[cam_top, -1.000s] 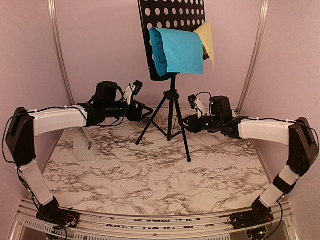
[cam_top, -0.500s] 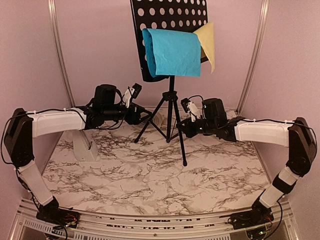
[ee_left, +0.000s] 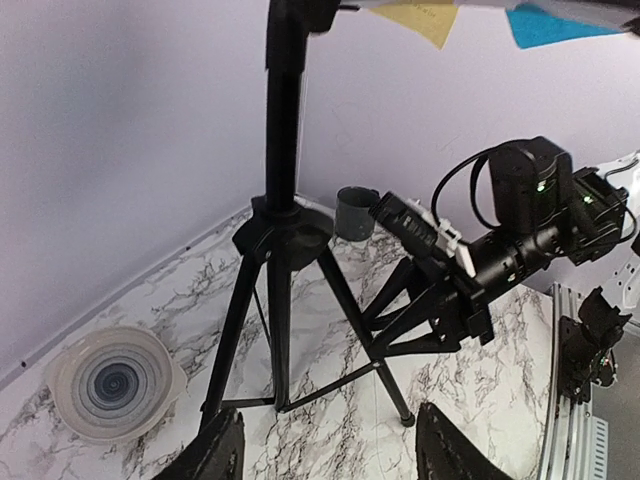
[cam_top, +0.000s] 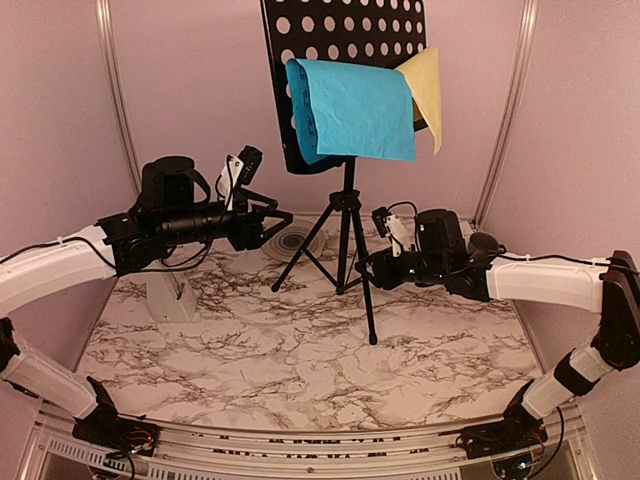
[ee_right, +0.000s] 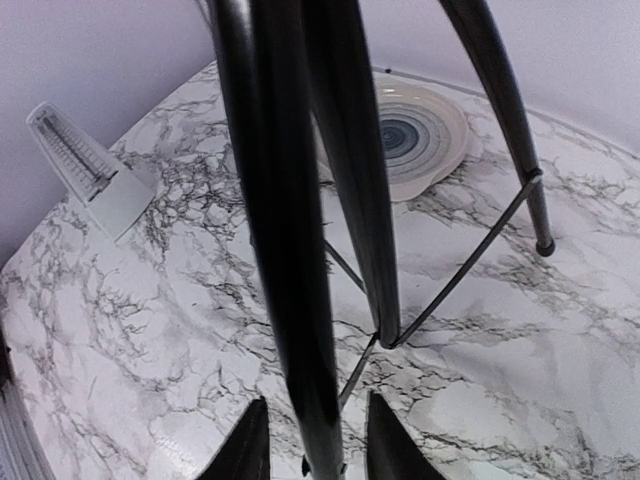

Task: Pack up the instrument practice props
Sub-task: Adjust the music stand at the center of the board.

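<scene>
The black hole-punched music stand [cam_top: 345,35] rises on tripod legs [cam_top: 343,245] at the back centre. A blue page [cam_top: 355,110] and a yellow page [cam_top: 425,85] hang over its desk. The white pyramid metronome [cam_top: 170,298] sits at the left, partly behind my left arm. My right gripper [cam_top: 365,268] stands open around the near tripod leg [ee_right: 290,250], with a small gap on each side of it [ee_right: 318,440]. My left gripper [cam_top: 280,222] hovers open, left of the tripod, with nothing between its fingers [ee_left: 330,450].
A pale plate with a dark spiral [cam_top: 293,243] lies on the marble table behind the tripod's left leg. A dark mug [cam_top: 487,243] stands at the back right, behind my right arm. Pink walls close in the back and both sides.
My right gripper stayed at the near tripod leg, closed on it and reopened. The stand shifted slightly towards the front. My left arm rose and drew back to the left.
</scene>
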{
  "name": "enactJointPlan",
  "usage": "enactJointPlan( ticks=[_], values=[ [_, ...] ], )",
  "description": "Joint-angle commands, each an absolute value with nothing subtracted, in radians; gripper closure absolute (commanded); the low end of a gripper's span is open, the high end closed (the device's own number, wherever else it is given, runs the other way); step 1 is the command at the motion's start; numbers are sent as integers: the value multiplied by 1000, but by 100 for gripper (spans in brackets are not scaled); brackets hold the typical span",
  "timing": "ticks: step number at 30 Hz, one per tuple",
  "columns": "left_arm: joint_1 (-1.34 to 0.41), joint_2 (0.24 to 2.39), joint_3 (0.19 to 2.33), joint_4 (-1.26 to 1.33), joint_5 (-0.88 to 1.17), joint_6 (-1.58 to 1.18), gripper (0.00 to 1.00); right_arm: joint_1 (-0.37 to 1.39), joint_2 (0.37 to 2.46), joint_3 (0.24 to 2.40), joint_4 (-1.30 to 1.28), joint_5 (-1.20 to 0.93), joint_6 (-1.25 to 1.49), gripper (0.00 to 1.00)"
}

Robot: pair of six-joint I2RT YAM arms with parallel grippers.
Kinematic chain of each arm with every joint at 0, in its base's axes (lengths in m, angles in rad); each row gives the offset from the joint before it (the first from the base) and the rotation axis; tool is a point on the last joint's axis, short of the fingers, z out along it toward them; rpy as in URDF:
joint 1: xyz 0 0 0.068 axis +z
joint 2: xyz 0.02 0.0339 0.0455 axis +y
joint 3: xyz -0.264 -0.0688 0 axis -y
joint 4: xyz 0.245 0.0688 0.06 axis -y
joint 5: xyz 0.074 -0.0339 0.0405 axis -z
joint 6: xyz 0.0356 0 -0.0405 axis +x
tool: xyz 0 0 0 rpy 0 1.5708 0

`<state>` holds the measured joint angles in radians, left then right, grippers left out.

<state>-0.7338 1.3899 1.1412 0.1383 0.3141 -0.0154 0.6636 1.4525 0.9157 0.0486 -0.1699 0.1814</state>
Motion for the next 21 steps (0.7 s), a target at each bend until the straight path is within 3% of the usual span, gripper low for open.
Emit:
enactJointPlan(
  ticks=[1,6,11,21],
  values=[
    [-786,1241,1164,-3,209,47,41,672,1394,908,43,-154,198,53],
    [-846,1121,1210,-115,143,77,39,670,1325,898,36,-146,194,45],
    [-921,1079,1303,-196,87,98,38,672,1266,919,0,-146,196,43],
    [-1108,1238,1630,-403,-311,241,33,672,1125,1009,-56,-216,294,45]
  ],
)
